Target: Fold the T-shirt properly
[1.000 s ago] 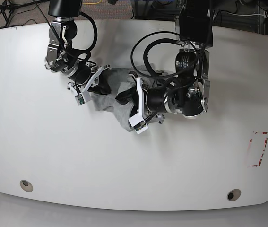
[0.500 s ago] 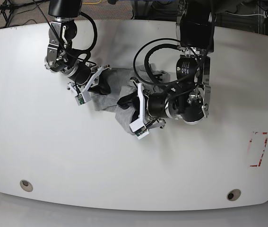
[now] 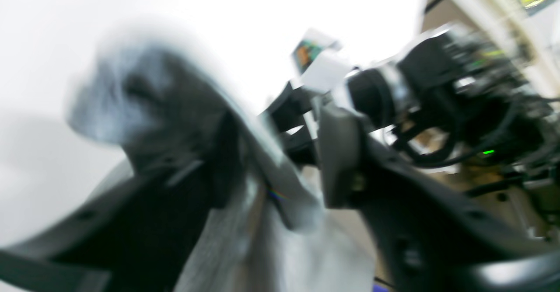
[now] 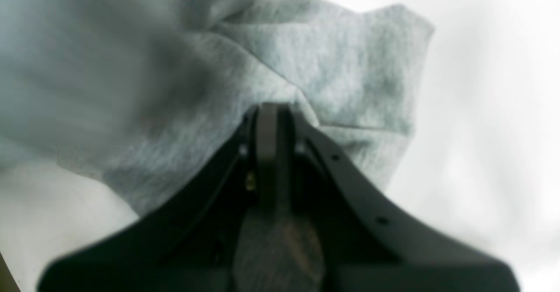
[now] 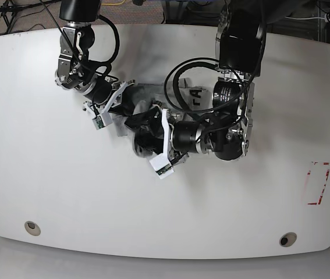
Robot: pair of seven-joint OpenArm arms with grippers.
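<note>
The heather-grey T-shirt [image 5: 147, 95] lies bunched at the table's middle between both arms, with dark lettering [image 5: 195, 96] showing on a fold. My right gripper [image 5: 128, 106] is shut on a pinch of the cloth. In the right wrist view the T-shirt [image 4: 341, 64] bunches up just beyond the right gripper [image 4: 271, 108]. My left gripper [image 5: 140, 138] is raised over the heap's front. The left wrist view is blurred. There the left gripper [image 3: 280, 152] has its jaws apart, and a band of the T-shirt [image 3: 297, 257] runs loosely between them.
The white table [image 5: 66, 186] has a red-outlined rectangle [image 5: 318, 183] near its right edge. Two round holes [image 5: 32, 227] [image 5: 287, 239] sit near the front edge. Black cables loop over the left arm [image 5: 234, 116]. Cables and floor lie behind the table.
My left gripper has shifted slightly towards the right arm and the front, and its jaws have spread apart. The cloth has bunched further and lettering now shows. The right arm has held still.
</note>
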